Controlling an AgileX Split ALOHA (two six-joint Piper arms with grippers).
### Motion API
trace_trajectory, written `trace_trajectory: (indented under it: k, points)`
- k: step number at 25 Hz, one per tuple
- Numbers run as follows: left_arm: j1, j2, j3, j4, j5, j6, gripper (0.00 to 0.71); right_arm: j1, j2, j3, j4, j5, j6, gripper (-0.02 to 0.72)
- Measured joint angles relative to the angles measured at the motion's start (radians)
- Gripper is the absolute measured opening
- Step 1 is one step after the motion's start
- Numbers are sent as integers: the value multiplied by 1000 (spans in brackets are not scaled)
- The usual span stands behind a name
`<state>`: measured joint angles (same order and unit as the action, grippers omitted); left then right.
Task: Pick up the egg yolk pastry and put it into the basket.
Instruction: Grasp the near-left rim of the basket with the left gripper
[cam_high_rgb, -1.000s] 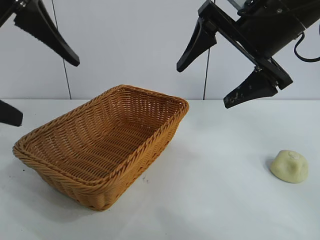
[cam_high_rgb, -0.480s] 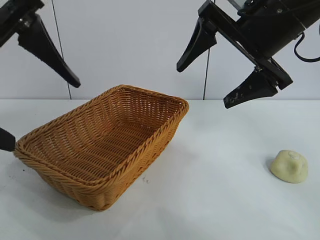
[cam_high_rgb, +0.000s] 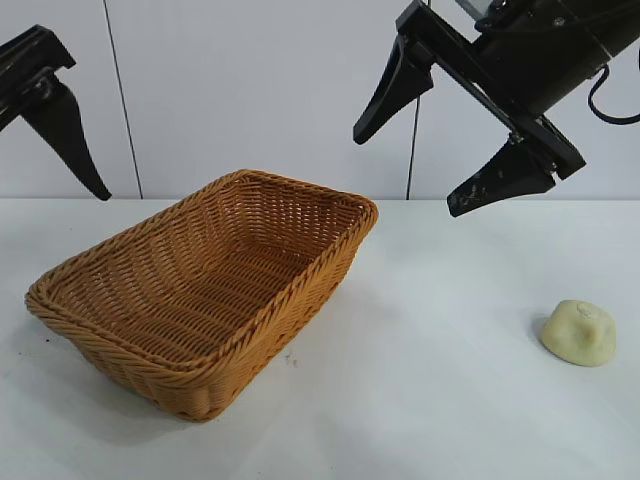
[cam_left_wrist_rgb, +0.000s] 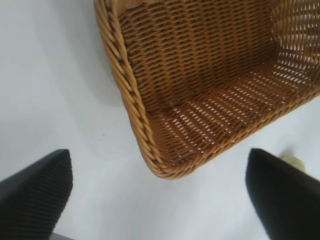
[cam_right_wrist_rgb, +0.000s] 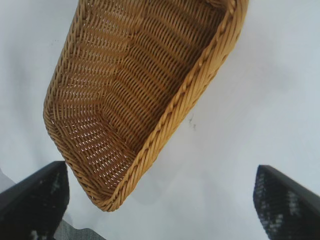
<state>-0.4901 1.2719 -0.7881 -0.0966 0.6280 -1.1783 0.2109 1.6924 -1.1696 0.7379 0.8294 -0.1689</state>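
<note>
The egg yolk pastry (cam_high_rgb: 578, 332), a small pale cream-yellow bun, lies on the white table at the right, far from the basket. A sliver of it shows in the left wrist view (cam_left_wrist_rgb: 293, 161). The golden-brown wicker basket (cam_high_rgb: 300, 287) stands empty at centre-left; it also shows in the left wrist view (cam_left_wrist_rgb: 132, 95) and the right wrist view (cam_right_wrist_rgb: 185, 100). My right gripper (cam_high_rgb: 410, 172) hangs open high above the table between basket and pastry. My left gripper (cam_left_wrist_rgb: 159, 192) is open, high at the far left; one of its fingers (cam_high_rgb: 68, 130) shows in the exterior view.
The white table (cam_high_rgb: 430, 400) runs between the basket and the pastry. A white panelled wall (cam_high_rgb: 250, 90) stands behind the table.
My left gripper has lowered and swung left, away from the basket; its lower finger has left the exterior view. The right arm, basket and pastry have not moved.
</note>
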Motion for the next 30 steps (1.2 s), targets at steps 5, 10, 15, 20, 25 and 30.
trace_trajectory:
  k: [5, 10, 15, 20, 25, 30]
  points:
    - [0, 107, -9, -3, -2, -21, 689, 0, 0, 0, 0, 0, 0, 694]
    - [0, 200, -64, -3, -16, -58, 689, 0, 0, 0, 0, 0, 0, 694]
    - [-3, 285, -72, -5, -37, -120, 689, 0, 0, 0, 0, 0, 1, 694]
    - [-34, 351, -72, -5, -115, -126, 689, 0, 0, 0, 0, 0, 3, 694]
    - [-39, 424, -72, -4, -155, -138, 689, 0, 0, 0, 0, 0, 3, 694]
    - [-35, 497, -72, 0, -191, -141, 689, 0, 0, 0, 0, 0, 3, 694]
